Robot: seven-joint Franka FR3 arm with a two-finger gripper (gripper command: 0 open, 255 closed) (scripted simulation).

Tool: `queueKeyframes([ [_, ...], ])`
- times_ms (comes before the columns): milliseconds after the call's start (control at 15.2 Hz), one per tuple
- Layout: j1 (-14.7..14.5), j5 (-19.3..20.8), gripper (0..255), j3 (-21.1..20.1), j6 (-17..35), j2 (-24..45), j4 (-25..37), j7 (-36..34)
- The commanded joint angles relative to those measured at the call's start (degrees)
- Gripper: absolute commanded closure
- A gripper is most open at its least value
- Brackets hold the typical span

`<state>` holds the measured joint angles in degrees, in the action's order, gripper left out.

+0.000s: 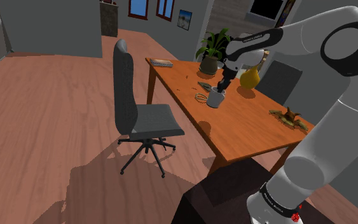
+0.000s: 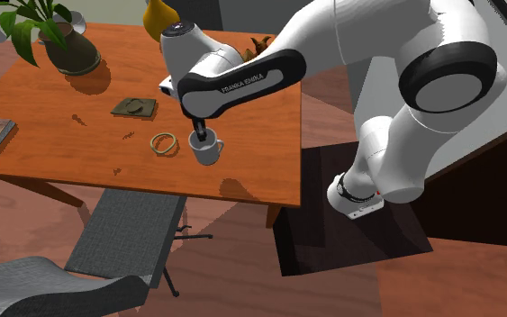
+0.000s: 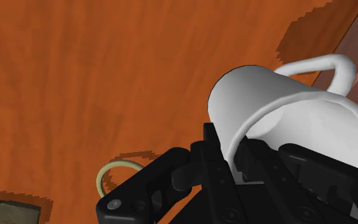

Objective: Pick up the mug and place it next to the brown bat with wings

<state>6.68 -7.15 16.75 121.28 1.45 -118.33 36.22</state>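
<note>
White mug is hanging in the air above the orange table, well apart from the brown bat (image 1: 290, 117). Gripper (image 1: 222, 86) is clamping its rim wall. Likely rigid, light, slick; rim pinch is suiting it.

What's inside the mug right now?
One finger of the claw reaches inside the mug, pinching its rim against the other finger outside. Bare white inner wall shows beside it. The mug's bottom is hidden behind the claw, so contents there can't be confirmed.
</note>
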Motion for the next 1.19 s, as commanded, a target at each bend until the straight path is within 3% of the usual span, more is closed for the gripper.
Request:
queueKeyframes([
  [0, 0.04, 0.32, 255, 0.06, -1.75, -0.57, 1.19, -0.24],
  [1122, 0.67, 1.63, 255, 0.72, -13.48, -3.0, 10.57, -0.62],
])
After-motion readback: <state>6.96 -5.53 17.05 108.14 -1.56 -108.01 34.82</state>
